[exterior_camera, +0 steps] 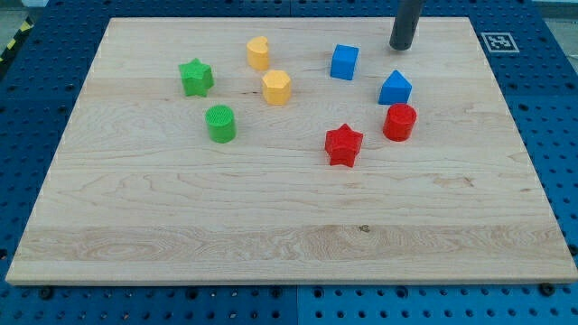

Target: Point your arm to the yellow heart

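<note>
- Right now my tip (401, 47) rests near the board's top edge, just right of the blue cube (344, 62), touching nothing.
- No pincer: just a bare rod.
- Yellow heart (258, 52) sits well left, past that cube, so I'd sweep left.

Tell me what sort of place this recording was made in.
Most likely a robotics lab bench set up for block pushing. A wooden board lies on a blue perforated table, a printed marker tag sits at the board's corner, and my tip stands among small coloured blocks, near the blue cube.

A wooden board (289, 235) carries eight coloured blocks, scattered across its upper half.
</note>
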Robot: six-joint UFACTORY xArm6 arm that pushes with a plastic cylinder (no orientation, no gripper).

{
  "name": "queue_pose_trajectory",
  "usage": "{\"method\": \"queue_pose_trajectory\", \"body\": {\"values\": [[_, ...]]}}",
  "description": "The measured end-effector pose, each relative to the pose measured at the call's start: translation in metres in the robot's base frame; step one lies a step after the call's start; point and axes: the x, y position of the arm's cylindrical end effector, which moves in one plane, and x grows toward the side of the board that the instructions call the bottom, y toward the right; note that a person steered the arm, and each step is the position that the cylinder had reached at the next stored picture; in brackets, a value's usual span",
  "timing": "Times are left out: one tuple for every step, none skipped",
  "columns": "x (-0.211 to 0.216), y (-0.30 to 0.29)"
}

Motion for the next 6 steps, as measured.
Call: {"method": "queue_pose_trajectory", "body": {"values": [[0.0, 0.0], [-0.001, 0.0], [-0.001, 0.0001], [-0.001, 0.0021], [-0.0016, 0.0022], [-0.0019, 0.0024]]}}
